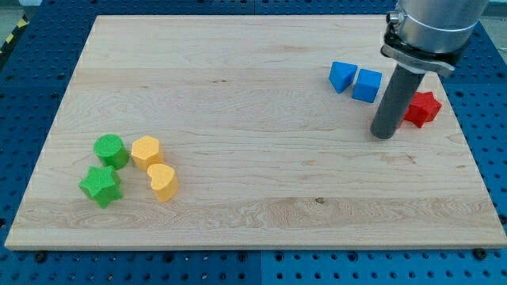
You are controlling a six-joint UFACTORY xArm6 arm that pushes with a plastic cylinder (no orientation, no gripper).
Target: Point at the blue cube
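Note:
The blue cube (367, 85) lies on the wooden board near the view's upper right. A blue triangular block (341, 76) sits just to its left, touching or nearly touching it. My tip (383, 134) rests on the board below and slightly right of the blue cube, a short gap away. A red star block (421, 108) lies just right of the rod, partly hidden behind it.
At the view's lower left sit a green cylinder (111, 150), a green star (100, 186), a yellow hexagonal block (146, 150) and a yellow heart (163, 181). The wooden board (253, 127) lies on a blue perforated table.

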